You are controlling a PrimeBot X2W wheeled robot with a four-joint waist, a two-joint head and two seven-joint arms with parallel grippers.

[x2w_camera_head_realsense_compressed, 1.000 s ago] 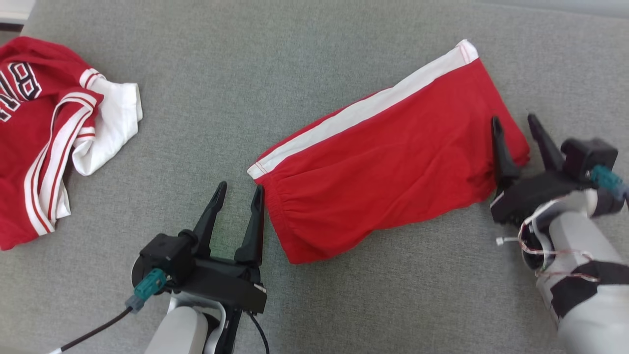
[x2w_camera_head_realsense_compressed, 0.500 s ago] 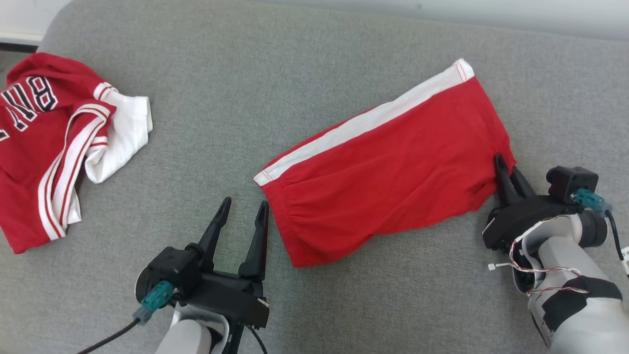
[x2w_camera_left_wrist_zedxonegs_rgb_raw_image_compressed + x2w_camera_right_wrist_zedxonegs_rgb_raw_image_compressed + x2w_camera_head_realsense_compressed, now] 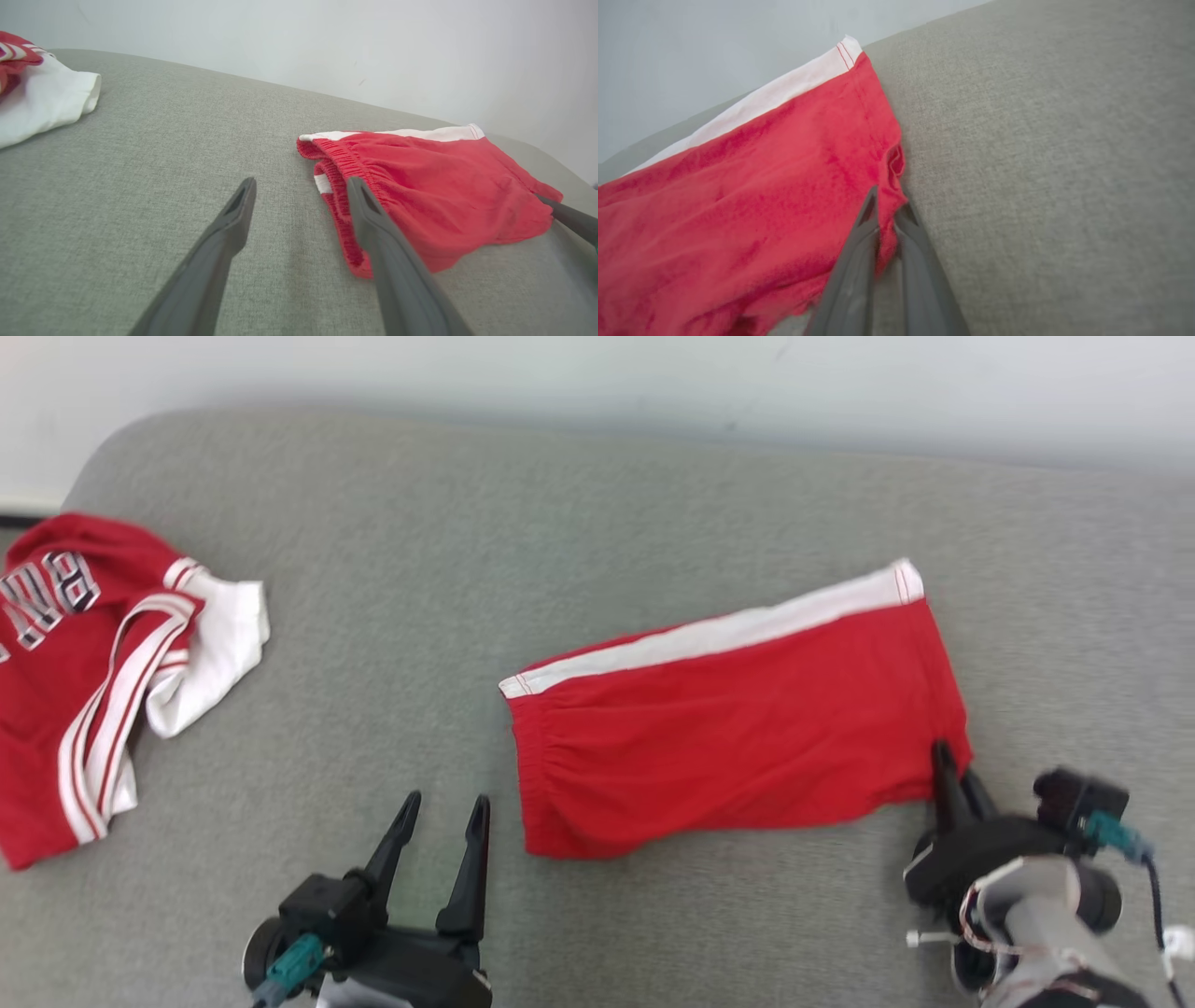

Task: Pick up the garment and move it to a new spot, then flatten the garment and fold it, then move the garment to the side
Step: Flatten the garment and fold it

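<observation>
A pair of red shorts [image 3: 738, 737] lies right of centre on the bench [image 3: 373, 569], which is covered in a grey, coarsely woven cloth and rounds off at its far left corner. The shorts are soft knit cotton, folded flat into a rough oblong. A white side stripe [image 3: 719, 635] with red stitching at its ends runs along the far edge. The gathered, ribbed elastic waistband [image 3: 345, 158] forms the left end, and the leg hem forms the right.

The right hand [image 3: 950, 763] is pressed together on the near right corner of the shorts at the hem. In the right wrist view, a fold of red cloth is bunched and pinched between its two long, dark, tapering fingers.

The left hand [image 3: 448, 798] is spread and holds nothing. It sits low over the bench, just beside the waistband. In the left wrist view, its right finger [image 3: 392, 261] crosses the near corner of the waistband; whether it touches I cannot tell.

A crumpled red jersey [image 3: 84, 663] with white bands, a white sleeve and block lettering lies well apart at the far left. A plain pale wall [image 3: 597, 383] rises behind the bench.
</observation>
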